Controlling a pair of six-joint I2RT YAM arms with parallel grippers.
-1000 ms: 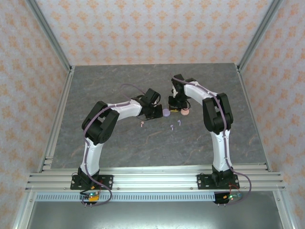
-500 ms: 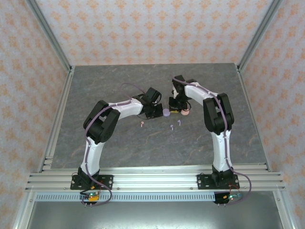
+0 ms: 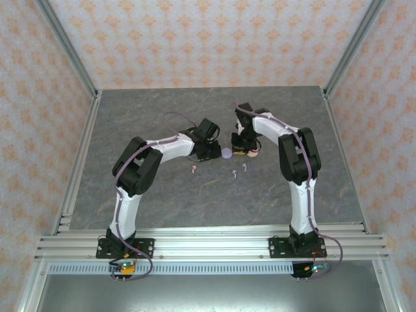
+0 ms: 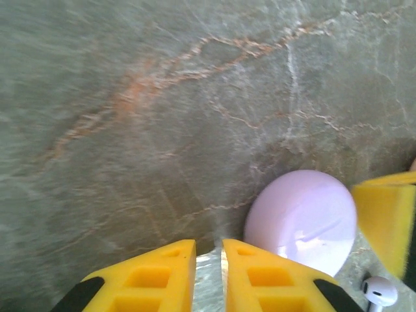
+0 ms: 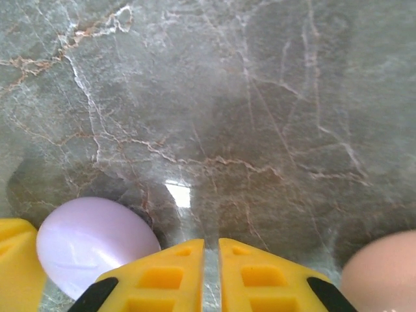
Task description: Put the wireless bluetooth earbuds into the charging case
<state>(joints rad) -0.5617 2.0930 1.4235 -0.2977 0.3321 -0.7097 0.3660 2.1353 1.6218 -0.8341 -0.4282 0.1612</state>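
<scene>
A closed, round lilac charging case (image 3: 226,153) lies mid-table, with a closed pink case (image 3: 252,153) to its right. My left gripper (image 3: 216,153) sits just left of the lilac case, nearly shut and empty. In the left wrist view the left gripper (image 4: 208,255) has the lilac case (image 4: 302,221) at its right. My right gripper (image 3: 237,151) rests between the two cases, nearly shut and empty. In the right wrist view the right gripper (image 5: 211,253) has the lilac case (image 5: 94,244) to its left and the pink case (image 5: 383,273) to its right. Loose earbuds lie nearer the arms: a pink earbud (image 3: 194,168) and two lilac earbuds (image 3: 234,173) (image 3: 244,167).
A yellow finger of the right gripper (image 4: 387,218) shows beyond the lilac case in the left wrist view, with a pale earbud (image 4: 380,292) below it. The grey marble table (image 3: 162,201) is fenced by metal rails and patterned walls.
Both grippers stay nearly shut beside the lilac case. The left arm has shifted only slightly; the cases and earbuds have not moved.
</scene>
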